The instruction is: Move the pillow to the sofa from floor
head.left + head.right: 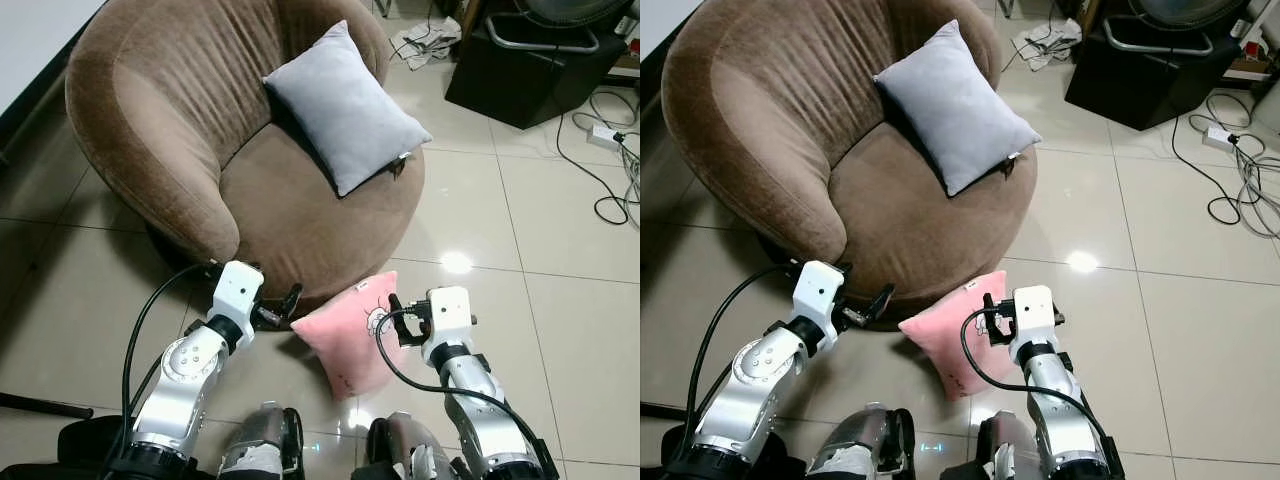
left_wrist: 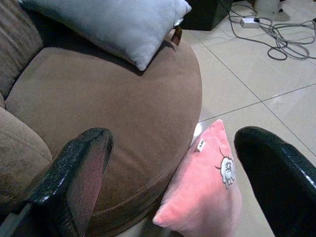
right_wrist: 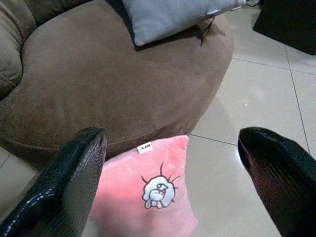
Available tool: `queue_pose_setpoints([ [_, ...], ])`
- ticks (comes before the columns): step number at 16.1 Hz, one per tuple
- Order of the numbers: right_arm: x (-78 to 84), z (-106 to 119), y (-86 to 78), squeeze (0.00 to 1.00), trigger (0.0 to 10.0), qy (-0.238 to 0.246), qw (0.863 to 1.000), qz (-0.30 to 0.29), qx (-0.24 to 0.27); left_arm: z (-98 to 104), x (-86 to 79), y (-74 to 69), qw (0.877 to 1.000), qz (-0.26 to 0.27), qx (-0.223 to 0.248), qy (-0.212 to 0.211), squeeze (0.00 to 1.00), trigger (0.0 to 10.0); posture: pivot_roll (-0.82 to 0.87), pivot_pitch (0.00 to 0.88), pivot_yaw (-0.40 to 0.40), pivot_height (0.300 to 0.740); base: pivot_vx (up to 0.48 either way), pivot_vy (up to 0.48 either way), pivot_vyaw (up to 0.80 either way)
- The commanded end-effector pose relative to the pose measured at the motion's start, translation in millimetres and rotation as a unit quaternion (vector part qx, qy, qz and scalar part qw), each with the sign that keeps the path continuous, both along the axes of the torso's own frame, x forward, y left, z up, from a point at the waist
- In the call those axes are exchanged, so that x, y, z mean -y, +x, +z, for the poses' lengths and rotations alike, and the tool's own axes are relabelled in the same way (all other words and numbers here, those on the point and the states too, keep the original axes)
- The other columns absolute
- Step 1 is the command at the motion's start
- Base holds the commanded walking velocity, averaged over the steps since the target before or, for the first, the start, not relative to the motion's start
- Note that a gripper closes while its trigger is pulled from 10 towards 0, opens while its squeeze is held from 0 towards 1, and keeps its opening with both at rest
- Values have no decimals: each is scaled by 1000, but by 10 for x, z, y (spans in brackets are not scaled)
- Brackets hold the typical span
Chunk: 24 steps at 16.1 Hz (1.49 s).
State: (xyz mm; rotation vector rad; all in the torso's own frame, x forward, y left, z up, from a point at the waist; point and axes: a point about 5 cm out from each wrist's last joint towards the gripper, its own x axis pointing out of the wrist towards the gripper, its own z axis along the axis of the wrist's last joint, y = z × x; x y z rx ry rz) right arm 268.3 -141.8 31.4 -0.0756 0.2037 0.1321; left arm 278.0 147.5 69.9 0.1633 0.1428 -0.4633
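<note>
Glossy pale floor tiles (image 1: 520,220) spread under a round brown velvet sofa (image 1: 160,120), where a soft grey square cushion (image 1: 345,105) leans against the curved back. Down on the tiles, propped against the sofa's base, stands the plush pink pillow (image 1: 355,335) with a small cartoon print and a white tag. My left gripper (image 1: 285,305) and my right gripper (image 1: 400,320) flank it closely, both sets of jaws spread wide and empty, the pillow between them.
</note>
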Motion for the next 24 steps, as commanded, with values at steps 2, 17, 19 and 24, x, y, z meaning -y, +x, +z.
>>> queue_pose_setpoints([
  [2,15,-45,-22,0,10000,1,1000,-1,-14,-63,-44,-6,1000,8,-15,-3,0,0,78,207,-11,695,0,0,0],
  [17,2,-35,-12,0,10000,2,1000,-2,-16,-135,-122,42,999,37,-13,20,1000,10000,67,223,-13,695,0,0,0],
  [19,10,-34,-9,0,10000,1,1000,-3,-16,-133,-123,48,999,38,-11,20,1000,10000,66,222,-14,695,0,0,0],
  [24,29,-16,-29,0,10000,3,1000,0,-15,-158,-208,47,995,85,-30,-34,1000,10000,87,197,-23,695,0,0,0],
])
